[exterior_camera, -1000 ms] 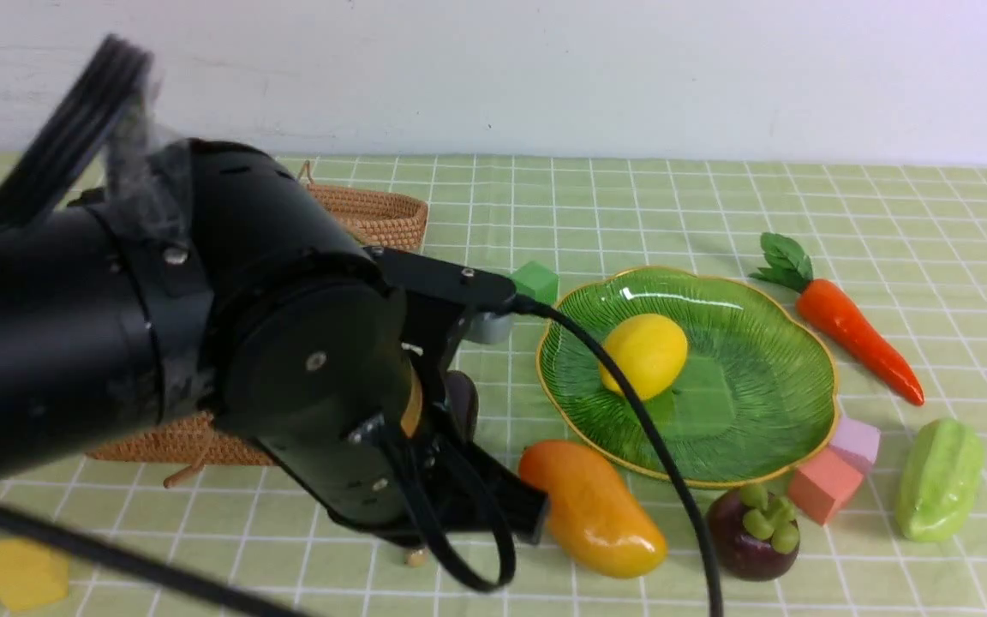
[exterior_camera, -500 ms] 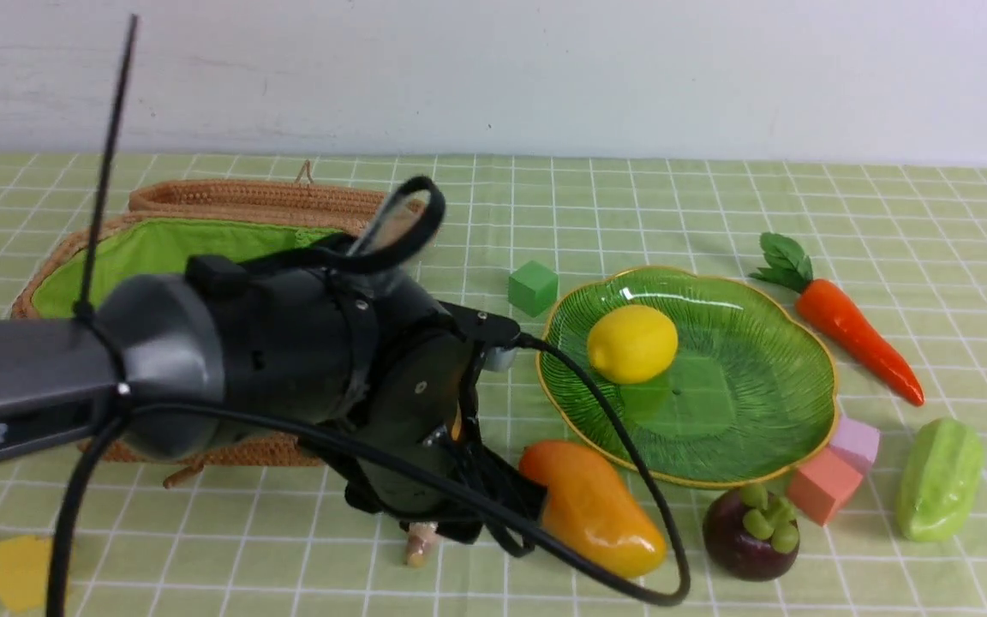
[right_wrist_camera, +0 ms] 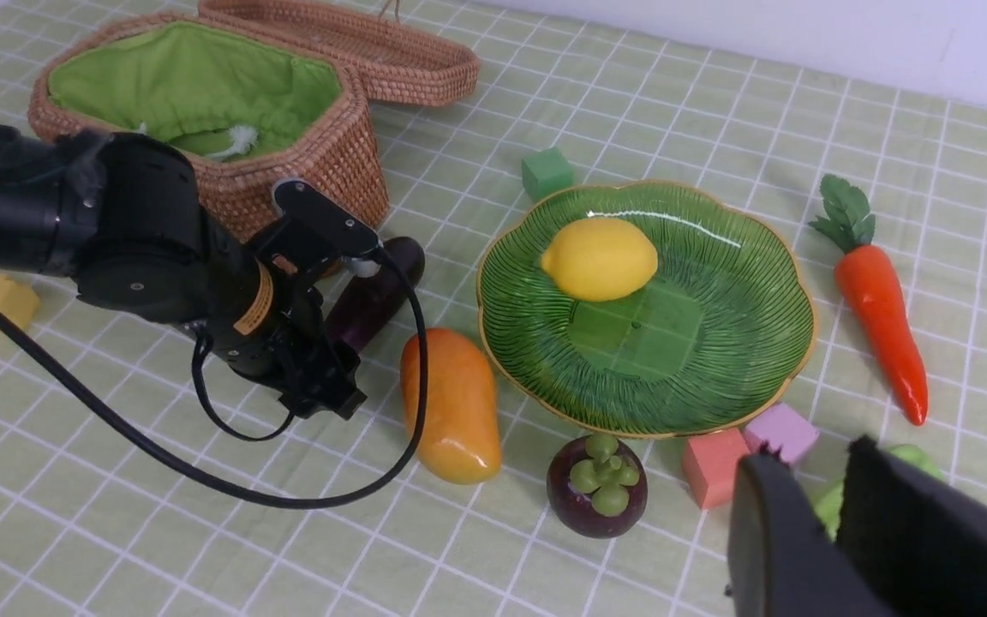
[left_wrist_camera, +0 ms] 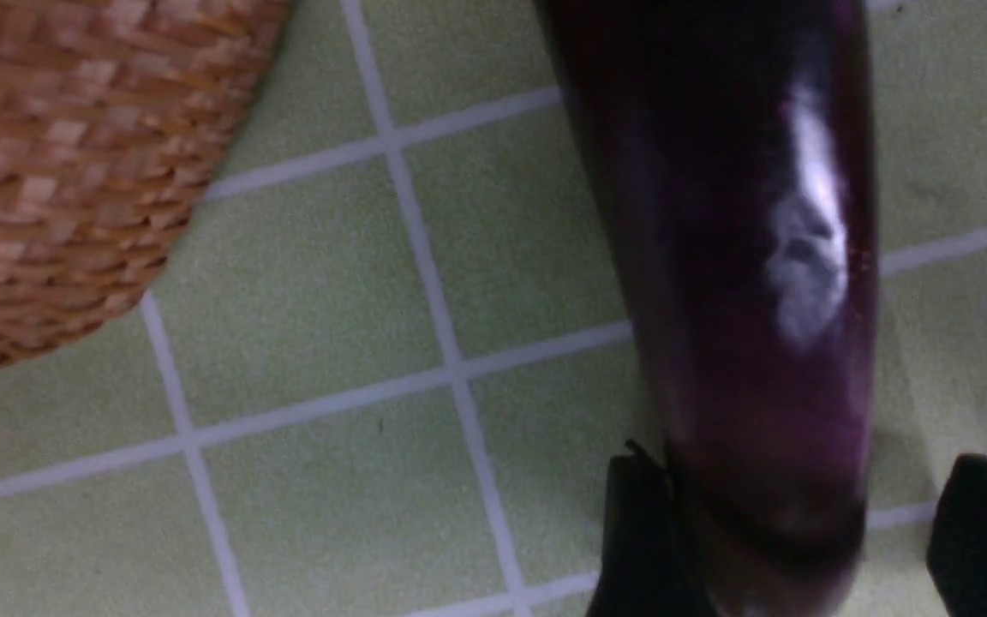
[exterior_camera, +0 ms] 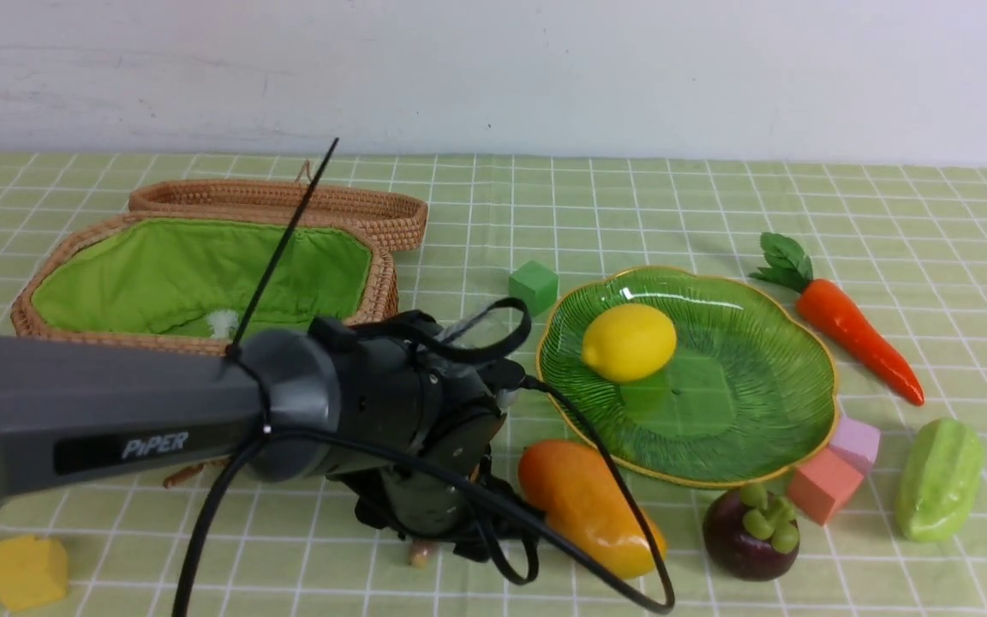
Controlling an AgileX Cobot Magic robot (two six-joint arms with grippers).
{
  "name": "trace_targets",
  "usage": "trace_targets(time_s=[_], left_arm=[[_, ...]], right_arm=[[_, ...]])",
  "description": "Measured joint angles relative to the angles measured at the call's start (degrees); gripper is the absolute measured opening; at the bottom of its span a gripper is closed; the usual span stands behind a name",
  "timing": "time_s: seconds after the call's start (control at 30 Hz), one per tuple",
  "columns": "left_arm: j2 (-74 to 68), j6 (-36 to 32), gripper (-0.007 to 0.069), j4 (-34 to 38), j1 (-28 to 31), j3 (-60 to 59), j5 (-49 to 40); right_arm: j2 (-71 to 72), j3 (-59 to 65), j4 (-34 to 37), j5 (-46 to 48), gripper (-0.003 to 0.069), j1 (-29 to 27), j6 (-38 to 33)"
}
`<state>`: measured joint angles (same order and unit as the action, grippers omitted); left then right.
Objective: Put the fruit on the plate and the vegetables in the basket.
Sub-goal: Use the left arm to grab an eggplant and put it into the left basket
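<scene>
The lemon [exterior_camera: 628, 341] lies on the green plate [exterior_camera: 742, 403]. In front of the plate sit the mango [exterior_camera: 583, 506] and the mangosteen [exterior_camera: 750, 531]. The carrot [exterior_camera: 858, 338] and the pale green ridged piece [exterior_camera: 939, 480] lie to the right. The lined basket [exterior_camera: 31, 317] stands open at the left. My left gripper [left_wrist_camera: 802, 463] is low beside the basket, open, its fingers either side of the eggplant [left_wrist_camera: 742, 257], one finger against it. The right gripper [right_wrist_camera: 810, 454] hovers over the pale green piece with a narrow gap and holds nothing.
The woven lid [exterior_camera: 356, 210] lies behind the basket. Small cubes are scattered about: green [exterior_camera: 534, 287] behind the plate, salmon [exterior_camera: 823, 484] and lilac [exterior_camera: 855, 441] at its right front, yellow [exterior_camera: 26, 572] at the front left. The left arm [exterior_camera: 408, 411] and its cables cross the foreground.
The left arm has dropped from close to the camera down to the eggplant, and its jaws have opened. The lemon has rolled slightly left on the plate.
</scene>
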<state>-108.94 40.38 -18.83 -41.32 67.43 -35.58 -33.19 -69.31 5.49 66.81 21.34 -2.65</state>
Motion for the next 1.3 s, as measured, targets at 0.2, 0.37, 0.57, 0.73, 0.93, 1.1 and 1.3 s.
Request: trace_targets(time_s=[0.2,0.37,0.57,0.73,0.93,1.1,1.3], left_arm=[[0.00,0.00,0.0259,-0.84,0.78,0.00,0.25],[0.42,-0.07,0.0260,-0.86,0.68,0.00,-0.88],[8.31,-2.23,0.0260,-1.03,-5.22,0.00,-4.62],[16.70,-3.46,0.0260,-3.13,-9.53,0.00,-5.98],[25.47,-7.95,0.0260,-10.18,-8.12,0.00,-6.45],[28.12,-11.93,0.0260,-16.35,0.29,0.05,-5.48],[25.60,-20.12,0.0260,-16.86,15.60,0.05,3.31]], right_arm=[[0.00,0.00,1.39,0.09,0.0139,0.00,-0.24],[0.00,0.00,1.92,0.64,0.0141,0.00,-0.24],[0.00,0.00,2.12,0.85,0.0141,0.00,-0.24],[0.00,0.00,2.45,-0.27,0.0123,0.00,-0.24],[-0.46,0.00,3.66,-5.07,0.0072,0.00,-1.47],[-2.47,0.00,7.68,-7.36,0.0041,0.00,-5.46],[-5.38,0.00,13.11,-7.16,0.0039,0.00,-10.86]])
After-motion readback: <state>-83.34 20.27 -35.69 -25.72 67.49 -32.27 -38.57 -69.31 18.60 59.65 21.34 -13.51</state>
